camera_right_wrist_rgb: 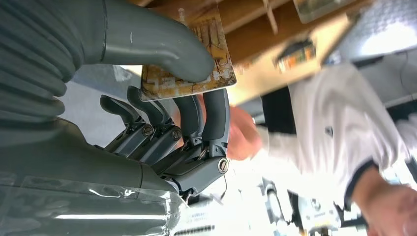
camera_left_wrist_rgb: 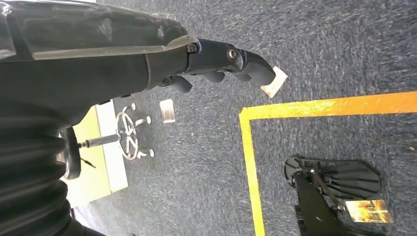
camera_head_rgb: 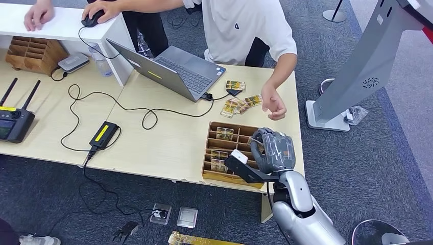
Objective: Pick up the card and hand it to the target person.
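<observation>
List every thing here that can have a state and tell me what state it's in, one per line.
Right hand: holds a card, thumb on top, fingers beneath.
Card: held, lifted off the wooden organizer.
Left hand: hangs over the floor, holds nothing, fingers partly curled.
Laptop: lid open.
Wooden organizer: on the table, cards in some slots.
Person's hand: raised above the table edge, empty.

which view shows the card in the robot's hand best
The right wrist view: the card sits close up, pinched between the right hand's thumb and fingers. In the head view that hand hides it.
</observation>
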Controlling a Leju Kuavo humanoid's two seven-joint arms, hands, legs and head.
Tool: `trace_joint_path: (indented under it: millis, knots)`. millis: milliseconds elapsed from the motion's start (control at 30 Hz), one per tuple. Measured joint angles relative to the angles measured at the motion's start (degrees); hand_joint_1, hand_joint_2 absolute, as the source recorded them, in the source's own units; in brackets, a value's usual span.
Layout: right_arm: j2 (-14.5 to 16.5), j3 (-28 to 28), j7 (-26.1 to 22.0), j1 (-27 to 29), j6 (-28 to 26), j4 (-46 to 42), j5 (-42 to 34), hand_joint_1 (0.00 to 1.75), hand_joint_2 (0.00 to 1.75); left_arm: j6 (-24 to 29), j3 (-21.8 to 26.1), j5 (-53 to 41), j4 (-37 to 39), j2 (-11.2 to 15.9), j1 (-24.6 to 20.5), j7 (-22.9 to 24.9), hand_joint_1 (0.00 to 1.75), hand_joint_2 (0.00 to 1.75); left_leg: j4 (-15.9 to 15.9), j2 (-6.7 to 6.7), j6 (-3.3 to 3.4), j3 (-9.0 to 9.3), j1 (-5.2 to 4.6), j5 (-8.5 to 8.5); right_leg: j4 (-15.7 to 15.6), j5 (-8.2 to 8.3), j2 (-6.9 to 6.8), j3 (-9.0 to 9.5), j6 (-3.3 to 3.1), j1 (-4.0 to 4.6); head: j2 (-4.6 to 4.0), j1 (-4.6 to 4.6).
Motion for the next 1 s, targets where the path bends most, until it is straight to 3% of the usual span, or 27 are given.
trace_joint_path:
  millis: [400,733,800,867,933,1000]
  knots:
    - [-3.8,-5.1,2.2,4.4,-4.0,-20.9,5.9,1.75,1.75,-0.2,0.0,0.2,0.0,0.1,0.6,0.0,0.0,1.75,0.0,0.0,0.0,0.02,0.0,0.0,0.0,0.0,0.0,0.0,0.0,0.0,0.0,-0.01]
    - [-4.1,-6.8,0.5,6.1,-4.4,-25.2,6.3,1.7,1.75,-0.1,0.0,0.1,0.0,0.1,0.4,0.5,0.0,1.75,0.0,-0.03,0.0,-0.06,0.0,0.0,0.0,0.0,-0.03,-0.03,0.0,0.0,0.0,0.0]
    - [-4.1,-6.9,0.2,6.3,-4.4,-25.2,6.1,1.15,1.75,-0.1,0.0,0.1,0.0,0.1,0.3,0.5,0.0,1.75,0.0,-0.04,0.0,-0.12,0.0,0.0,0.0,-0.01,-0.05,-0.08,0.0,0.0,0.0,0.0]
    - [-4.0,-6.9,-0.2,6.3,-4.4,-25.1,6.0,0.32,1.75,-0.1,0.0,0.1,0.0,0.1,0.2,0.5,0.0,1.75,0.0,-0.04,0.0,-0.19,0.0,-0.01,0.0,-0.01,-0.05,-0.14,0.0,0.0,0.0,-0.01]
    - [-3.9,-6.8,-0.7,6.3,-4.4,-25.0,6.0,0.0,1.75,-0.2,-0.1,0.1,0.0,0.1,0.0,0.5,0.0,1.75,0.0,-0.04,0.01,-0.21,0.0,-0.02,0.0,-0.02,-0.05,-0.16,0.0,0.0,0.0,-0.01]
    - [-3.7,-6.6,-1.0,6.3,-4.3,-24.8,6.1,0.0,1.75,-0.2,-0.2,0.0,0.0,0.1,-0.2,0.5,0.0,1.75,0.0,-0.04,0.01,-0.21,0.0,-0.03,0.0,-0.02,-0.04,-0.16,0.0,0.0,0.0,-0.01]
